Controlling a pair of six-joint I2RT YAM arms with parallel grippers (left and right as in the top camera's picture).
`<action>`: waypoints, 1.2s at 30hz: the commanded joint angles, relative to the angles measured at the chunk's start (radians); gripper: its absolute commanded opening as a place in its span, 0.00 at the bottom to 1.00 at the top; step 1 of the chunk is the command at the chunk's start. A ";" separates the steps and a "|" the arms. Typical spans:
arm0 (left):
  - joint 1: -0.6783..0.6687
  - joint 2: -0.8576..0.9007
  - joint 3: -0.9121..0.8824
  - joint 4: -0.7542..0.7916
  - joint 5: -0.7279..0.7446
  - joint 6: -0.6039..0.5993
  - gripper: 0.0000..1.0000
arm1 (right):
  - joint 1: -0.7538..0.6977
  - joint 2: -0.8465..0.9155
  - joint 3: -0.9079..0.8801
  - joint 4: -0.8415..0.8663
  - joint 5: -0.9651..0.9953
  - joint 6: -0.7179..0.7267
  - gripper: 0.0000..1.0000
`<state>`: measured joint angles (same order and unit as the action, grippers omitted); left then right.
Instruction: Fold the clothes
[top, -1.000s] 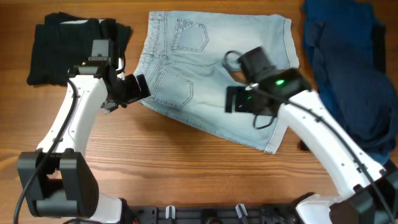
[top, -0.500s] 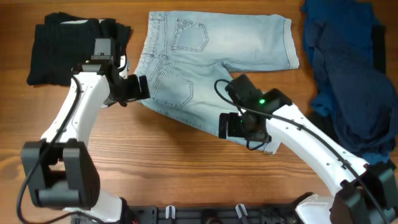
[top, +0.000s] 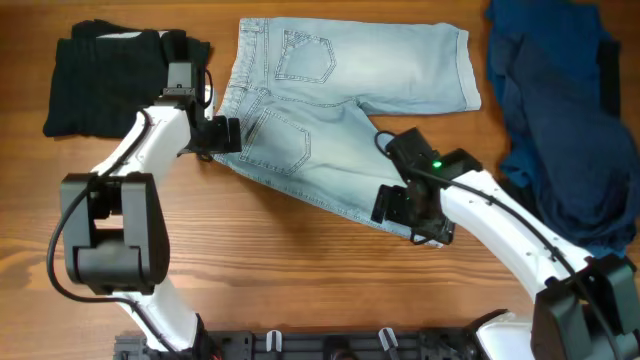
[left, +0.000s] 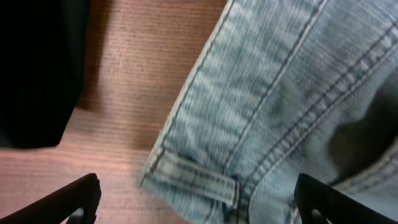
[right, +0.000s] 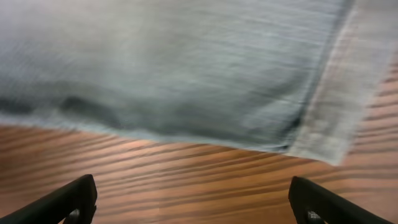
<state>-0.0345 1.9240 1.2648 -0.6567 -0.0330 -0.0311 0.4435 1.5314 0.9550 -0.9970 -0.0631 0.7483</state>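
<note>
Pale blue denim shorts (top: 330, 110) lie spread flat on the wooden table, back pockets up, waistband at the left, cuffed legs toward the right and front. My left gripper (top: 226, 135) is open at the waistband's front corner, where a belt loop (left: 193, 177) lies between the fingertips (left: 196, 208). My right gripper (top: 410, 212) is open at the front leg's cuffed hem (right: 339, 118), its fingertips (right: 193, 208) over bare wood just off the cloth's edge.
A folded black garment (top: 105, 75) lies at the back left, its edge in the left wrist view (left: 37, 68). A crumpled dark navy garment (top: 565, 120) lies at the right side. Bare wood runs along the front of the table (top: 280, 270).
My right gripper has moved from the middle of the shorts toward the front, down to the front leg's hem. My left gripper has shifted slightly back along the waistband corner.
</note>
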 joint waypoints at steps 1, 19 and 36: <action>0.000 0.043 -0.005 0.018 -0.013 0.028 1.00 | -0.033 -0.015 -0.016 -0.009 0.013 0.023 1.00; 0.000 0.119 -0.005 0.082 -0.013 0.024 0.89 | -0.088 -0.015 -0.281 0.338 0.049 0.089 0.98; -0.001 0.027 -0.004 -0.058 -0.010 -0.115 0.04 | -0.175 -0.036 -0.160 0.275 0.034 -0.064 0.04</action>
<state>-0.0479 1.9888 1.2808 -0.6651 0.0048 -0.0734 0.3069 1.4887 0.7345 -0.6964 -0.0002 0.7822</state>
